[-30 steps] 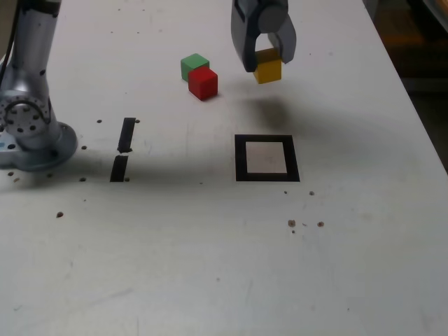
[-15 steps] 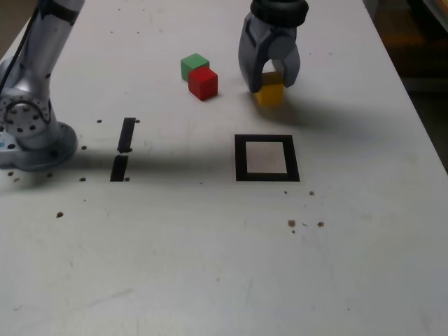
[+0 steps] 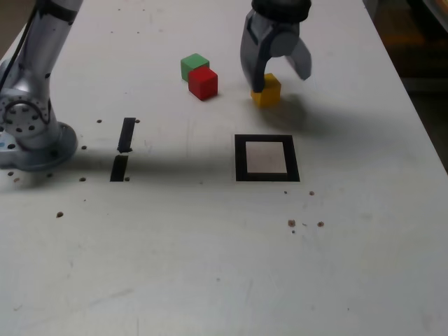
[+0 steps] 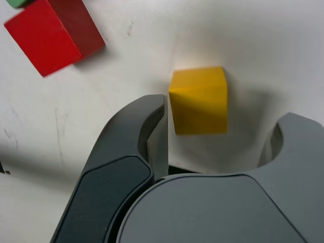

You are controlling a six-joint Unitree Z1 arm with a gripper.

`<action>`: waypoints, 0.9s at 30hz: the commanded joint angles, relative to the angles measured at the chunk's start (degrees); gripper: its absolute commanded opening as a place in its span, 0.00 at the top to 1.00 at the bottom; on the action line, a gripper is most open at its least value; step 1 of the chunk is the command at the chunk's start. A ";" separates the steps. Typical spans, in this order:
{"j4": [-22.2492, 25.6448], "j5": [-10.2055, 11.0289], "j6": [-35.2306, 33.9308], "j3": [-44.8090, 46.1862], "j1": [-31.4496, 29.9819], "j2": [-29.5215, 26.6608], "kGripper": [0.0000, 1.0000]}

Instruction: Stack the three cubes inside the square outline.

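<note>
Claw [image 3: 282,77] wide apart around the yellow cube [image 3: 266,92], one finger close beside it, nothing clamped.

In the exterior view, one finger of the gripper [image 3: 282,83] hides part of the yellow cube [image 3: 269,96]. To the cube's left, the red cube [image 3: 203,84] covers part of the green cube [image 3: 194,65]. Farther left, the arm [image 3: 47,52] runs out of the picture, its middle stretch out of sight, and its base [image 3: 35,143] is cut off too. Well right of the yellow cube, the things past the table [image 3: 182,231] are too dim to name.

In the wrist view, the picture's edge crops the red cube — and leaves only a sliver of green. The gripper's body is cut off, and the black patch [image 4: 181,170] near the yellow cube is mostly covered.
</note>
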 commanded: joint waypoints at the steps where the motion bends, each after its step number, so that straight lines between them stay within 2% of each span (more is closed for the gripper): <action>1: 1.31 0.10 -0.48 -0.41 -0.27 -1.94 0.01; 6: 5.95 0.89 -4.05 1.69 -0.56 -7.84 0.00; 10: 6.62 0.93 -9.93 7.64 -0.30 -12.50 0.01; 14: 4.92 0.88 -14.43 14.08 0.97 -15.61 0.01; 18: 1.98 1.20 -15.38 19.09 3.19 -17.37 0.01; 27: -5.20 1.32 -14.85 25.96 7.63 -16.05 0.02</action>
